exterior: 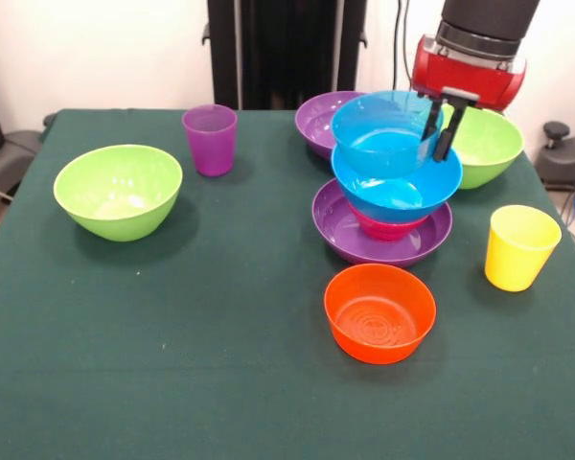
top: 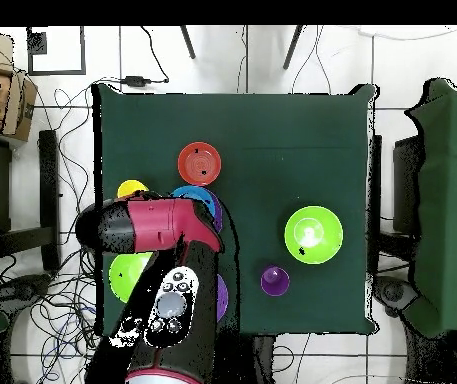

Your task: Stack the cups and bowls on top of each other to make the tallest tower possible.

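The tower stands right of centre: a wide purple bowl (exterior: 337, 233) as base, a red-pink bowl (exterior: 387, 229) in it, and a large blue bowl (exterior: 401, 194) on top. My gripper (exterior: 439, 126) comes down from the upper right. Its fingers straddle the right rim of the small translucent blue bowl (exterior: 379, 134), which it holds slightly tilted in the large blue bowl. In the overhead view the arm (top: 162, 228) hides the tower except a blue and a purple edge (top: 194, 191). Loose items: an orange bowl (exterior: 379, 312), a yellow cup (exterior: 520, 246) and a purple cup (exterior: 210, 139).
A lime green bowl (exterior: 118, 190) sits at the left. A second lime green bowl (exterior: 489, 144) and a second purple bowl (exterior: 316, 120) sit just behind the tower. In the overhead view I see the orange bowl (top: 199, 163), a green bowl (top: 313, 233) and the purple cup (top: 275, 280).
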